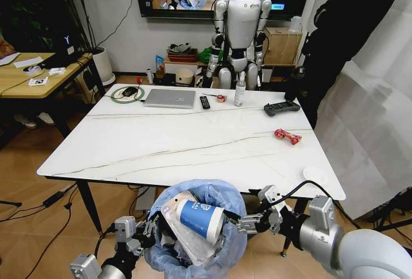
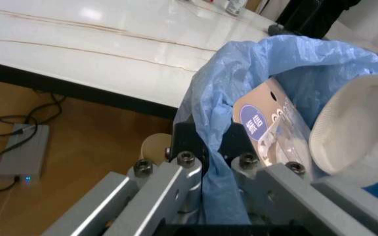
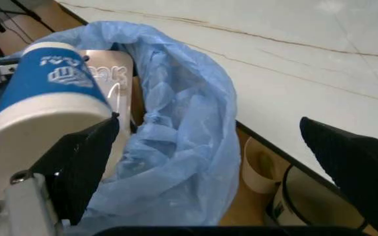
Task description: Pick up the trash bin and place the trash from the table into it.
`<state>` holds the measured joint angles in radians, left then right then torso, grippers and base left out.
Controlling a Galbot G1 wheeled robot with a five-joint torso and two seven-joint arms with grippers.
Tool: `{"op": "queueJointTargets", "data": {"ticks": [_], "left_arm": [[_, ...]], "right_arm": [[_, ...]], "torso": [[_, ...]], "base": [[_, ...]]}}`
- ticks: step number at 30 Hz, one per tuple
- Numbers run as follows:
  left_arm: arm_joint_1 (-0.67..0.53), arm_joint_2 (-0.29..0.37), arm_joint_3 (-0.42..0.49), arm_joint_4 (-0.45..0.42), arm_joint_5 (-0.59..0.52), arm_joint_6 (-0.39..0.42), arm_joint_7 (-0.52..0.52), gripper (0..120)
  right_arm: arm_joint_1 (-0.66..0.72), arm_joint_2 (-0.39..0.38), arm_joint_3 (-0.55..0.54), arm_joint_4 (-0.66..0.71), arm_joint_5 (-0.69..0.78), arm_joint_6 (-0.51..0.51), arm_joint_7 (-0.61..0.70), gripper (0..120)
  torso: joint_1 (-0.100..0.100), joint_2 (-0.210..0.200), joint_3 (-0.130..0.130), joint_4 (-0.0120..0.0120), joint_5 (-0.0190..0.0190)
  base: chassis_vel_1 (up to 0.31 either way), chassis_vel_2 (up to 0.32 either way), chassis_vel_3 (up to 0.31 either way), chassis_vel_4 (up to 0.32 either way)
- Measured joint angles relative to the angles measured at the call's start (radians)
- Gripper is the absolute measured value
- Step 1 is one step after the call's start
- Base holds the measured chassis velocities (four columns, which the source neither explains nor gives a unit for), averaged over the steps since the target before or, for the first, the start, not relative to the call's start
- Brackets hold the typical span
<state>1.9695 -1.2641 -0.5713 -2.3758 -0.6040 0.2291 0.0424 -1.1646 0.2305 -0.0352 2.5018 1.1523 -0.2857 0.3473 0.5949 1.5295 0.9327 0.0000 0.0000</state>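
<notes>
On the near side of the scene, the table (image 1: pixel 193 137) spreads wide, a rectangular white top with a marble look and thin dark veins, on black legs. Just below its near edge hangs the trash bin (image 1: pixel 196 227), small and round, lined with a crinkled light-blue plastic bag that bulges over the rim. The left gripper (image 1: pixel 151 227) is clamped on the left rim of the bin, pinching the thin bag there. Inside the bin lies a pinkish-tan card and clear plastic package, flat and stiff, with a blue round mark.

The right gripper (image 1: pixel 241 221) is at the right rim with its black fingers (image 3: pixel 80 167) spread wide apart; one finger touches the blue-white paper cup (image 1: pixel 201 220), a smooth cylinder lying on its side on top of the trash. I judge that the cup is just being let go into the bin.

On the far right of the table a small red wrapper (image 1: pixel 288 136) remains, crumpled and shiny. Near the right corner lies a white round lid (image 1: pixel 315 174). The next move probably calls for a reach over the table to these small pieces, with a careful low pinch.
</notes>
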Motion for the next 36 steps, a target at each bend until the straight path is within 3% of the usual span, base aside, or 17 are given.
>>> {"op": "queueJointTargets", "data": {"ticks": [21, 27, 32, 36], "left_arm": [[0.003, -0.001, -0.002, 0.001, -0.002, 0.001, -0.001, 0], [0.001, -0.003, 0.002, 0.001, 0.000, 0.001, -0.001, 0], [-0.001, -0.002, 0.009, 0.002, 0.003, 0.001, -0.001, 0], [-0.002, 0.003, 0.010, 0.003, 0.003, 0.002, -0.001, 0]], "right_arm": [[0.049, -0.008, 0.035, -0.001, -0.023, 0.035, 0.034, 100], [0.085, 0.086, 0.118, -0.006, -0.037, 0.096, -0.088, 100], [0.088, 0.231, 0.273, -0.177, -0.007, 0.111, -0.179, 100], [0.068, 0.268, 0.347, -0.233, -0.025, 0.119, -0.193, 100]], "torso": [[0.000, 0.000, 0.000, -0.0001, -0.0001], [0.000, 0.000, 0.000, 0.0000, -0.0001], [0.000, 0.000, 0.000, 0.0001, 0.0000], [0.000, 0.000, 0.000, 0.0001, 0.0001]], "base": [[0.000, 0.000, 0.000, 0.000], [0.000, 0.000, 0.000, 0.000], [0.000, 0.000, 0.000, 0.000], [0.000, 0.000, 0.000, 0.000]]}}
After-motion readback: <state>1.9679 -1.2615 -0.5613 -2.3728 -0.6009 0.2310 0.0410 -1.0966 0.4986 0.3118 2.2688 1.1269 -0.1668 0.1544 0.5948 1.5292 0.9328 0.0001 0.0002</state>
